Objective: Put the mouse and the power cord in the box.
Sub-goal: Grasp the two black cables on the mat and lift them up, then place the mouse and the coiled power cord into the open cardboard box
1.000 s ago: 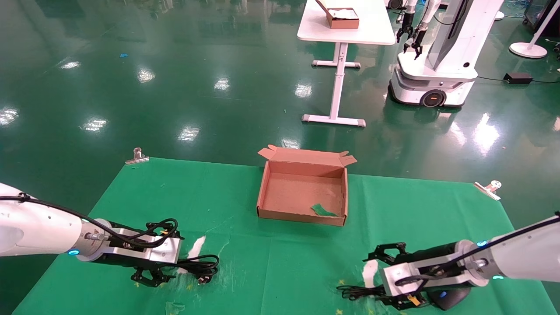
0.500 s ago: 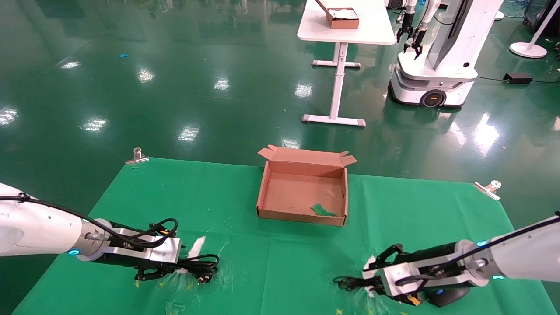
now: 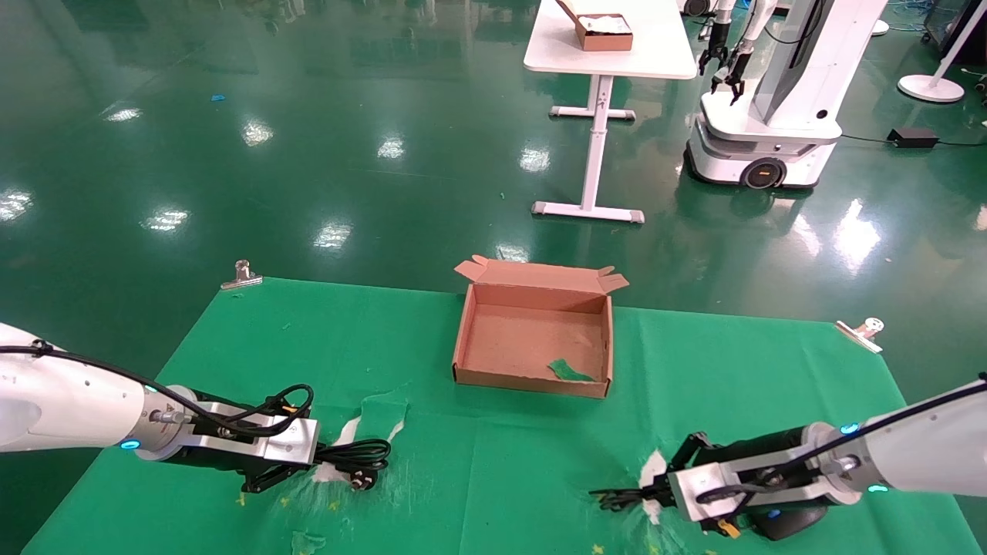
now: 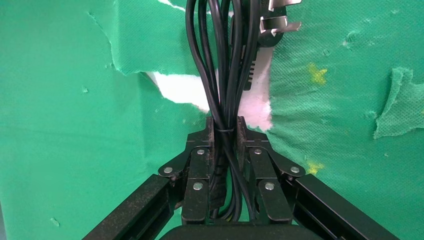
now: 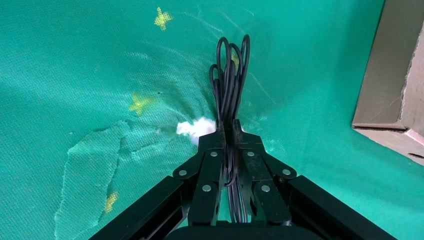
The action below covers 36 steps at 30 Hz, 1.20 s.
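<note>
The power cord is a thick black looped bundle at the front left of the green cloth. My left gripper is shut on it. In the left wrist view the cord runs out between the jaws of the left gripper, with the plug at the far end. My right gripper, at the front right, is shut on the mouse's thin cable bundle. The black mouse lies mostly hidden under the right arm. The brown box stands open mid-table, with a green scrap inside.
The green cloth is torn near both grippers, baring white table, and a loose flap is raised by the cord. Metal clips hold the far corners. A white table and another robot stand beyond.
Both grippers have gone from open to shut, the left on the cord bundle, the right on the mouse cable. The cord shifted slightly and a cloth flap lifted beside it.
</note>
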{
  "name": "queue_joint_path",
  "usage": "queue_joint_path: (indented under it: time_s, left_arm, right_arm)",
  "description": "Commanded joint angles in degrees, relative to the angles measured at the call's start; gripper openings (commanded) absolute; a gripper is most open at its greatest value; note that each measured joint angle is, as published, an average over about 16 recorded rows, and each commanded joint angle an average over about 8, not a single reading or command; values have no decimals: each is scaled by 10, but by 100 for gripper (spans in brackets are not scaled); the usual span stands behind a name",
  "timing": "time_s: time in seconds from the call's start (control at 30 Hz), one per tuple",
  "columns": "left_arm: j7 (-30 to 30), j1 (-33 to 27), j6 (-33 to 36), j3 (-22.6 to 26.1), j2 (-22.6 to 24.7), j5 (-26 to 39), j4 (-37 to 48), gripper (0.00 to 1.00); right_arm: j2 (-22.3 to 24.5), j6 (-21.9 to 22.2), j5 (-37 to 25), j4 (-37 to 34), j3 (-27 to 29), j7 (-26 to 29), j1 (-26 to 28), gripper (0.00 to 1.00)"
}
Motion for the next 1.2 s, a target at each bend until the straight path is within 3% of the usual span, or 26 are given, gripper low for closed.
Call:
queue_joint_path:
  time_s: [0.03,0.23,0.43,0.63,0.77,1.0,1.2]
  left_arm:
    - [1,1,-2,1,1,1,-1,0]
    - [-13,-12,32,-13,-17,-19,10,0]
    - [-46,-45,106,-49,-61,-71,32,0]
    - [-104,-82,164,-83,-86,-121,67,0]
    - [-139,-113,182,-98,-79,-142,84,0]
    - [-181,-157,120,-114,-6,-166,100,0]
    - [-192,-174,13,-128,67,-190,92,0]
  right_arm:
    - [0,1,-1,0,-1,0,0,0]
    - [11,-12,14,-1,10,4,7,0]
    - [56,-53,60,-10,41,24,34,0]
    - [113,-77,105,-10,73,52,88,0]
    - [126,-71,115,10,81,73,135,0]
    - [52,-23,121,43,84,85,155,0]
    - [-42,67,127,28,89,57,127,0]
